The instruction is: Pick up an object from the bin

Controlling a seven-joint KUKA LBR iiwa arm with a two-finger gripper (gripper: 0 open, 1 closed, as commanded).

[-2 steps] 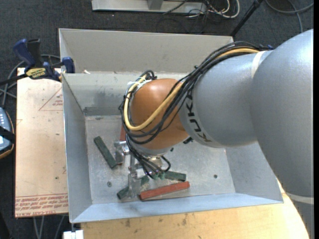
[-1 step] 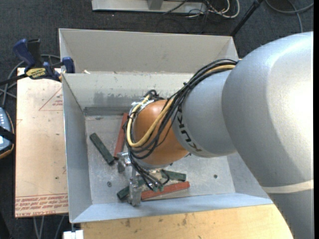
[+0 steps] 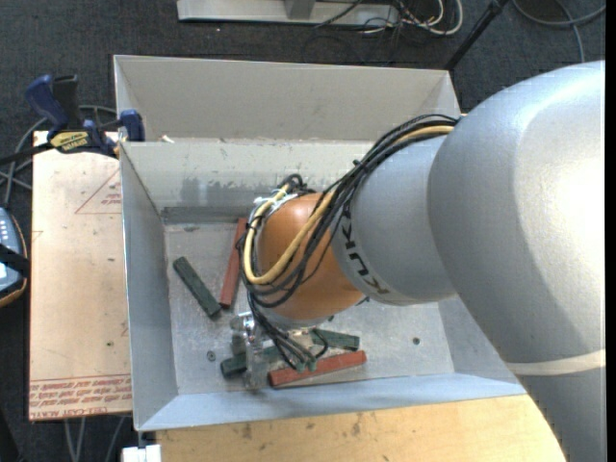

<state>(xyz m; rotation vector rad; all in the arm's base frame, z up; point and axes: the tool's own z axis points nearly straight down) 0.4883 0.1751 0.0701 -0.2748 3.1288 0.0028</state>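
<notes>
The grey arm point(image 3: 500, 229) reaches in from the right and bends steeply down into the bin point(image 3: 144, 287). Its rounded orange cover point(image 3: 298, 258) points at the floor of the bin near the front wall, and black and yellow cables point(image 3: 385, 152) loop over it. Black letters run down the arm's shell beside the cover; they begin "KU", and the rest is partly crossed by the cables.

The jaws sit low under the cover, at or just above the bin floor. I cannot tell whether they are released or clenched, or whether anything is between them. A small dark green piece point(image 3: 231, 366) lies just to their left. A flat red bar point(image 3: 322, 372) lies just to their right, with a dark green block point(image 3: 337, 340) behind it. Farther behind the jaws and to the left lie a long dark green bar point(image 3: 197, 288) and a reddish-brown stick point(image 3: 231, 263).
</notes>
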